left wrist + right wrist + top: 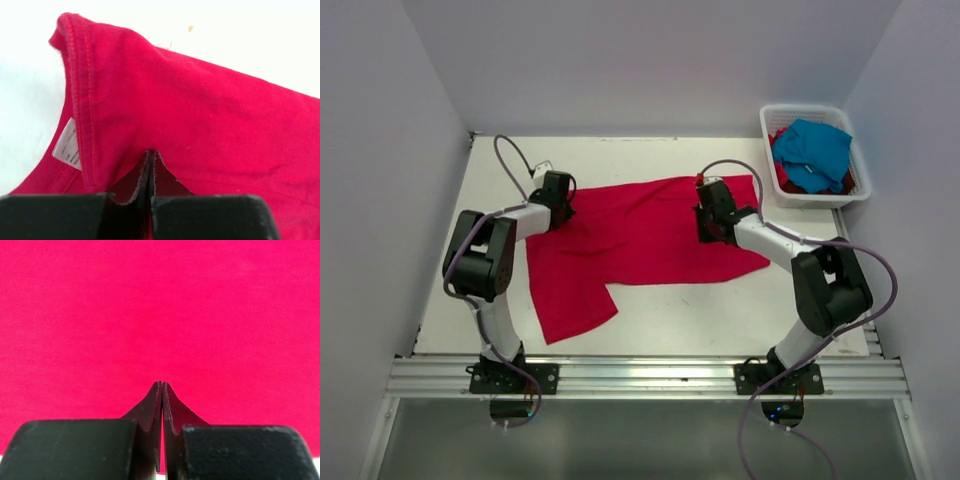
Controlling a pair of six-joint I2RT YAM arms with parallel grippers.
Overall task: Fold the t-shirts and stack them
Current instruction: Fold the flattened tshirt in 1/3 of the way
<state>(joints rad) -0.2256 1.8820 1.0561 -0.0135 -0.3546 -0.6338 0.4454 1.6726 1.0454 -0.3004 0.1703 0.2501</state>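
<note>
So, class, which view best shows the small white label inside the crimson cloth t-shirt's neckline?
Left wrist: the small white label appears close and clear. Top external: too small. Right wrist: only red cloth.

The crimson red cloth t-shirt [640,235] is a soft, matt knit, smooth across its body. Its collar band [80,90] carries two rows of raised stitching, and the small white label [67,145] at the left of the frame looks thin and dull. My left tool [151,160] and my right tool [162,392] are matt black, a little scuffed along the thin tips. The white tabletop [720,310] is smooth and matt. At upper right, the white slatted plastic basket [810,200] has a faint sheen, and the turquoise blue cloth shirt [815,150] is matt. Along the bottom, the silver metal rail [650,378] looks brushed.
</note>
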